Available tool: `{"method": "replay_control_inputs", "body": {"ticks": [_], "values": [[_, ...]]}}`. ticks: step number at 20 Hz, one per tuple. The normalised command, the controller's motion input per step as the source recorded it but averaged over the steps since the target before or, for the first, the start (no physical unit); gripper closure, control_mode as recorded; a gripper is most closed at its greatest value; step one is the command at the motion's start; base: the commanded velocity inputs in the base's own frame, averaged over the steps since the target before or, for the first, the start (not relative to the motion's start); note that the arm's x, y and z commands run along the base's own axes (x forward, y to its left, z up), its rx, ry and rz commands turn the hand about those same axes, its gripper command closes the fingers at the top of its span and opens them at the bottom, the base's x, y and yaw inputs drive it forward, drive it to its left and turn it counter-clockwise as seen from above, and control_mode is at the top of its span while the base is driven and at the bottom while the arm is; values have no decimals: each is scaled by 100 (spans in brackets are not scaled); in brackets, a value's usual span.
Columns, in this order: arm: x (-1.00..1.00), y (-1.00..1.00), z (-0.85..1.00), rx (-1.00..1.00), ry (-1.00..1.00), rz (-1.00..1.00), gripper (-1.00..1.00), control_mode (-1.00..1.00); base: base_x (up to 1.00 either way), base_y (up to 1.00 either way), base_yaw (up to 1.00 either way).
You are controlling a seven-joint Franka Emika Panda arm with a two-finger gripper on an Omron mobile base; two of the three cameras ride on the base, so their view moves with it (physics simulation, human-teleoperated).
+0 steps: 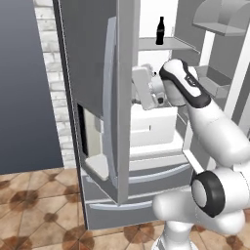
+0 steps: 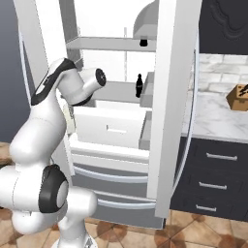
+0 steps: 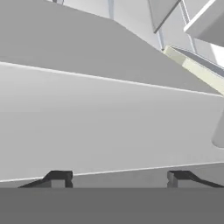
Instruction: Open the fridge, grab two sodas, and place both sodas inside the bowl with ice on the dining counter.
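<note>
Your claw [image 3: 113, 177] sits inside the open fridge [image 1: 97, 73], its two dark tips standing apart with bare grey-white panel between them and nothing in the gap. From the hand camera you are looking almost flat along a pale fridge surface, so close that you cannot tell which shelf or drawer face it is.

From the left base camera, the arm reaches in past the edge of the left door [image 1: 124, 97], and the hand is above the white drawer [image 1: 151, 124] in the middle of the compartment. One soda [image 1: 159, 30] stands upright on a grey shelf [image 1: 166, 45] well above your claw and a little to its right, near the shelf's front edge. The right base camera shows a small dark soda bottle [image 2: 139, 86] upright on a shelf deeper in and to the right of your wrist, well apart from the claw; whether it is the same bottle you cannot tell.

The right door is swung wide, the left only partly open. Beyond the right door [image 2: 172, 97] lies a marble-look surface [image 2: 213, 116] over dark drawers, carrying a wooden knife block [image 2: 239, 97], far to the right of your claw.
</note>
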Motion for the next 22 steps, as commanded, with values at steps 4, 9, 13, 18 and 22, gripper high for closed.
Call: {"method": "replay_control_inputs", "body": {"ticks": [4,9,13,18,22], "values": [[-43,72,-7,0,0,4,-100,-100,0,0,0],[-43,76,-11,0,0,1,-100,-100,0,0,0],[-29,77,-6,0,0,0,-100,-100,0,0,0],[-22,82,-4,0,0,0,-100,-100,0,0,0],[-13,81,0,0,0,0,-100,-100,0,0,0]]}}
